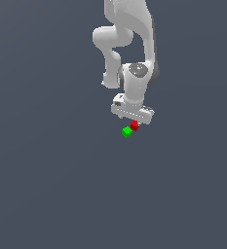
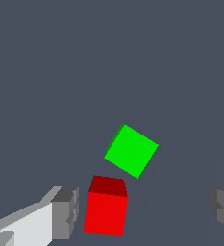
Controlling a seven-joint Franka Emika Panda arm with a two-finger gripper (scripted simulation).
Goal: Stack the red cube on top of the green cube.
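Hovering over the red cube [image 2: 105, 213] with jaws spread wide and holding nothing, the gripper [image 2: 142, 211] looks set to grasp it first, needing to descend, centre and close, the green cube [image 2: 131, 151] lying just beside, apart.

- Exterior view: distant, raised, facing the arm [image 1: 129, 53] head-on over plain grey floor.
- Wrist view: close, looking down between spread fingers [image 2: 65, 214].
- Shared: red cube [image 1: 134, 126] [image 2: 105, 211], green cube [image 1: 126, 132] [image 2: 130, 151].
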